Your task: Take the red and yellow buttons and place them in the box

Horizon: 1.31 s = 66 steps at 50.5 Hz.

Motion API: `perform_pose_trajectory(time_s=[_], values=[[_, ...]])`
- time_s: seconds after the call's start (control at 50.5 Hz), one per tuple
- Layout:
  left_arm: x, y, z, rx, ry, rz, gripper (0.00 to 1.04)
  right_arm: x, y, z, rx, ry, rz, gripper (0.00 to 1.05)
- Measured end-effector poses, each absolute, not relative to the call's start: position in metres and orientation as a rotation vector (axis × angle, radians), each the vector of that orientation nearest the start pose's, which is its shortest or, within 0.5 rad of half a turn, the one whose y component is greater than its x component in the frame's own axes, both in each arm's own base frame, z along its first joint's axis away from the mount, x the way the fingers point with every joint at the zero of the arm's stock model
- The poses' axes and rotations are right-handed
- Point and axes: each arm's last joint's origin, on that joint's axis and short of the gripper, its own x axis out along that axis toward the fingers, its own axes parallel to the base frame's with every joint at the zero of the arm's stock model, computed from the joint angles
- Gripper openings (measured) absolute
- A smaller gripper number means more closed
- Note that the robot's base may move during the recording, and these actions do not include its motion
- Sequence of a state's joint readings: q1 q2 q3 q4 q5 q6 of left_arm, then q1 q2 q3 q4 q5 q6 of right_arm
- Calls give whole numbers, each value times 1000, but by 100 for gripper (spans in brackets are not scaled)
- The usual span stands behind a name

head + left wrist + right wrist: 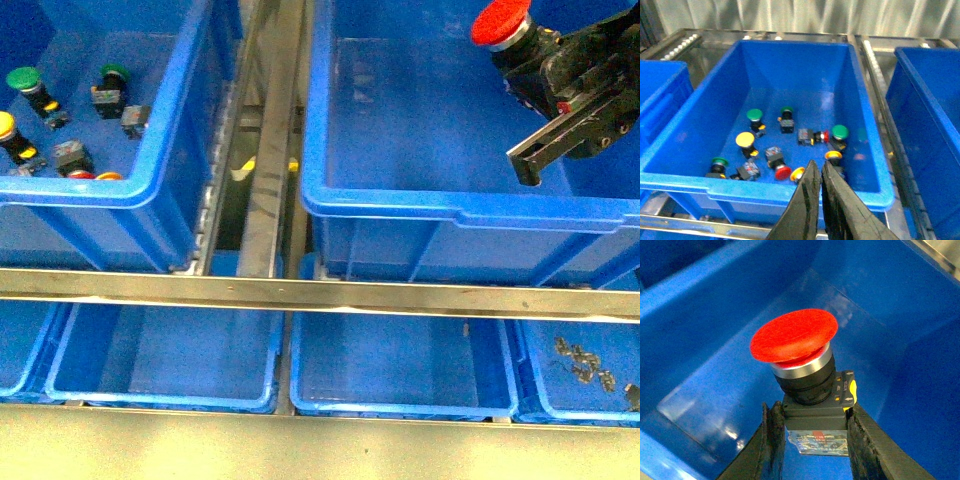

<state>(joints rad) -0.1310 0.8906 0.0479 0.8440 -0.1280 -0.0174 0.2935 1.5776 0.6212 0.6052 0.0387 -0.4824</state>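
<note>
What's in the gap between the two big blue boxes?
A grey metal rail runs along the gap between the left box and the right box. The front view shows it best.

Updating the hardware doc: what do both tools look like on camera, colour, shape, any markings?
Left tool: two slim glossy black fingers tapering to narrow tips. Right tool: black fingers with rough, worn-looking edges; the front view shows a chunky black body with small red spots and a long flat finger with a pale grey edge. No cables or readable markings visible.
</note>
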Motion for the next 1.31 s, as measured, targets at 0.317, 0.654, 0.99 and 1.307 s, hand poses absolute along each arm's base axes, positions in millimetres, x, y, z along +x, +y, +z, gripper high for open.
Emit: perform_pose_trajectory(time_s=[0.317, 0.654, 0.99, 1.307], values=[[139, -1, 168, -11, -4, 2, 3, 290, 86, 169, -517, 288, 304, 26], [126, -1, 172, -11, -17, -3, 3, 289, 88, 169, -514, 288, 308, 26], [118, 0, 174, -9, -24, -8, 3, 289, 87, 171, -506, 267, 297, 26], [111, 0, 173, -9, -23, -3, 3, 288, 90, 171, -502, 264, 315, 26]])
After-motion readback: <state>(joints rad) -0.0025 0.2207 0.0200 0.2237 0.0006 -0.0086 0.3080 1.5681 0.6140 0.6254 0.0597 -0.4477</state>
